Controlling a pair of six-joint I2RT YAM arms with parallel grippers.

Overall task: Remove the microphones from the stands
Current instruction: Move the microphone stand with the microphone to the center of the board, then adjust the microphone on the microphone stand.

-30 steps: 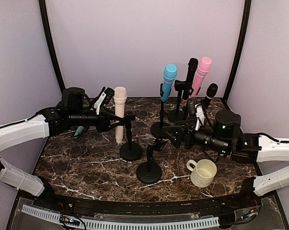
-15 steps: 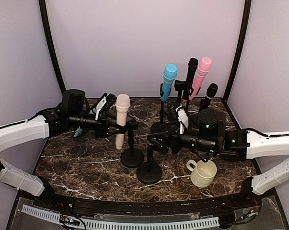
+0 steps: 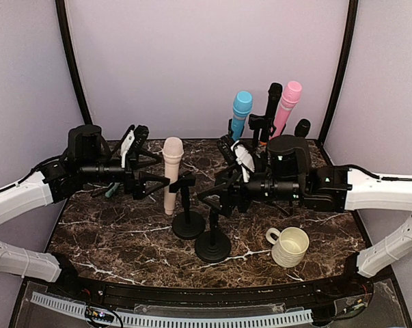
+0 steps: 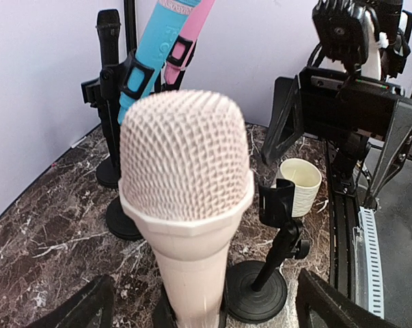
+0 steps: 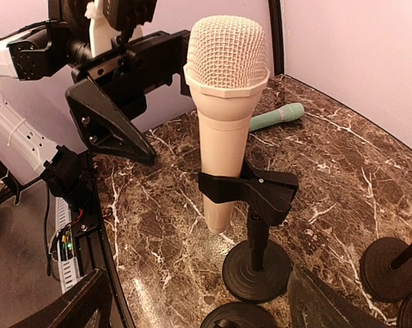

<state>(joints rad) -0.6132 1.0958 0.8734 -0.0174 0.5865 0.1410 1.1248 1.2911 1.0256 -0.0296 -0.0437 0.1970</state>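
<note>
The left tool has its jaws spread wide and grips nothing. The cream microphone is just ahead, in line with the gap. The right tool is also wide open and empty, facing that microphone from the other side. The microphone stands upright in the clip of its stand on the counter. My judgement: 1 tool should close on the body below the mesh head while the other steadies the stand. Then pull straight up, so the stand does not tip into the empty stand beside it.
</note>
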